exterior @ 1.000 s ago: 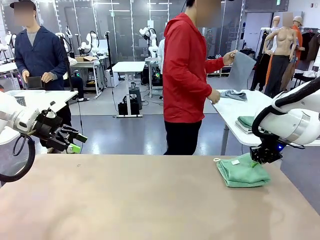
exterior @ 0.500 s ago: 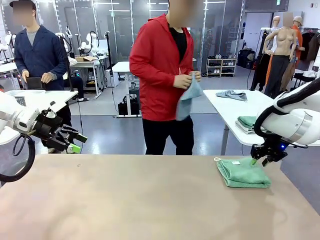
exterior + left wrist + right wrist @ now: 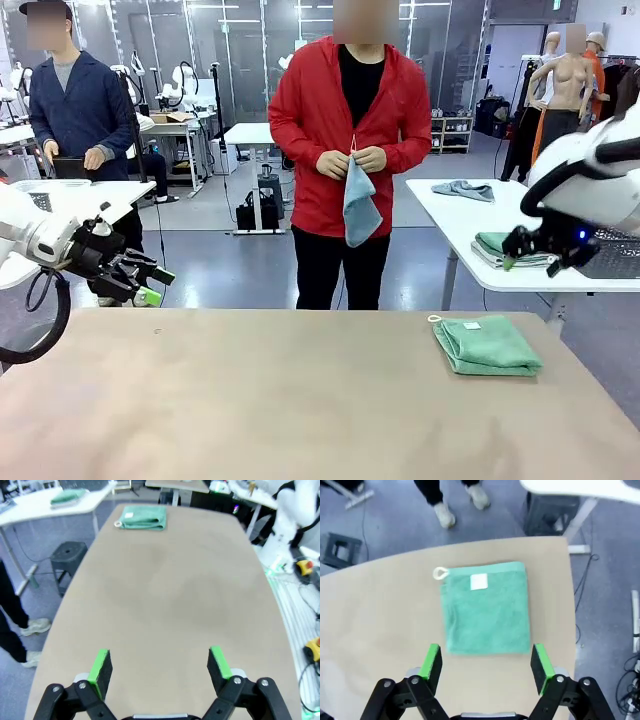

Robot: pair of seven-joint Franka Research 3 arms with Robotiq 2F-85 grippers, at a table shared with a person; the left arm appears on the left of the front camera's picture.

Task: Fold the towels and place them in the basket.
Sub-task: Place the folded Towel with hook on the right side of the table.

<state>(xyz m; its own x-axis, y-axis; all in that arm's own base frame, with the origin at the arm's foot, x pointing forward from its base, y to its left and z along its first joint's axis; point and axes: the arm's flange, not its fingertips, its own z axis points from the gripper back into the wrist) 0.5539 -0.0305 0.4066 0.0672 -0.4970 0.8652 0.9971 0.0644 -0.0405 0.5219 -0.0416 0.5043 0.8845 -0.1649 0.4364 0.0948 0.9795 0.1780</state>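
Note:
A folded mint green towel [image 3: 487, 346] with a white tag lies on the table's right side, also seen as the towel [image 3: 487, 611] and, at the far end, the towel [image 3: 143, 517]. My right gripper [image 3: 512, 252] hangs open in the air above and to the right of it; in its wrist view the right gripper [image 3: 486, 662] is open, high over the towel's near edge, holding nothing. My left gripper [image 3: 155, 285] is open and empty above the table's left part, and the left gripper [image 3: 160, 665] looks along bare table. A person in red holds a pale blue towel [image 3: 360, 208] in both hands. A dark mesh basket [image 3: 612, 255] sits on the side table behind my right arm.
The tan table [image 3: 280, 400] is bare left of the green towel. A white side table [image 3: 460, 215] at the right carries more folded and loose cloths. A black stool [image 3: 70, 556] stands beside the table. Another person stands far left.
My right gripper opened, let go of the green towel, and rose up and to the right. The person turned to face the table holding the blue towel. The left arm stayed still.

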